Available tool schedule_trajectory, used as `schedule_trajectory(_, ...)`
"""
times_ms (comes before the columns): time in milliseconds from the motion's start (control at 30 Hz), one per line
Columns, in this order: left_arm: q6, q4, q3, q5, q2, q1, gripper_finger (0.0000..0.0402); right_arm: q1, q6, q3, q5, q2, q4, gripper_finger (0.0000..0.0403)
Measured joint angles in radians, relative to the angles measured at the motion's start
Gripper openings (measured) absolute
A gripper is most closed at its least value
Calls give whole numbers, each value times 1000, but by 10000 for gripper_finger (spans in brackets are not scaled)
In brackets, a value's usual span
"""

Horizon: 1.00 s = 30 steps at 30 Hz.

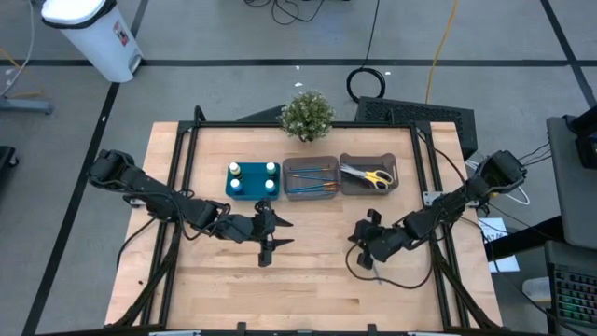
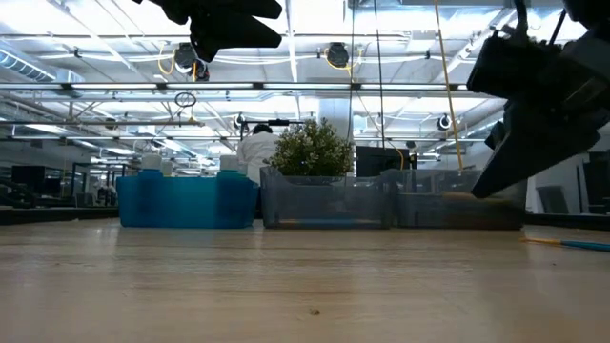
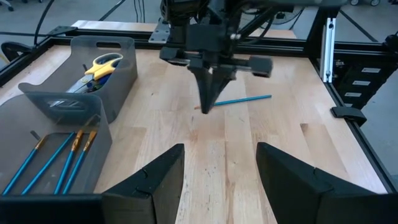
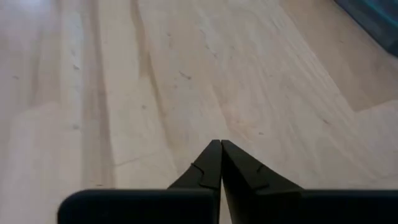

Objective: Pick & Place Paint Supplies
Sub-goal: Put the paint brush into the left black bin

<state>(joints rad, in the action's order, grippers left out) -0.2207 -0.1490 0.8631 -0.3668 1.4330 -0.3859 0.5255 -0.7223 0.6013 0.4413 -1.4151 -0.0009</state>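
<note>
One blue brush stick (image 3: 244,99) lies loose on the table (image 1: 308,280), just beside the right gripper (image 3: 208,107), whose fingers are closed together and empty. Reopen them, straddle the stick, then close. The left gripper (image 1: 278,233) waits near centre, fingers apart.

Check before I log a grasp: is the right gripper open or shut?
Shut: the right gripper has its fingertips pressed together, nothing between them.

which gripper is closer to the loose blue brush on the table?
Right. The right gripper, shut and empty, hangs just beside the blue brush on the wooden table. The left gripper sits open farther off, across the table's middle.
</note>
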Motion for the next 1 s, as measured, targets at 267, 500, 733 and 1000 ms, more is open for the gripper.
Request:
schedule_trajectory(267,-1,2,0,0,0,0,209,-9,4,2,-90,45,25,49)
schedule_trajectory(500,-1,0,0,0,0,0,209,-9,-120,111,-112,106,-267,146)
schedule_trajectory(733,-5,-2,0,-1,0,6,209,26,-106,326,-131,31,-408,141)
schedule_trajectory(1000,-23,4,0,0,0,9,209,-29,-311,399,-186,-104,-793,105)
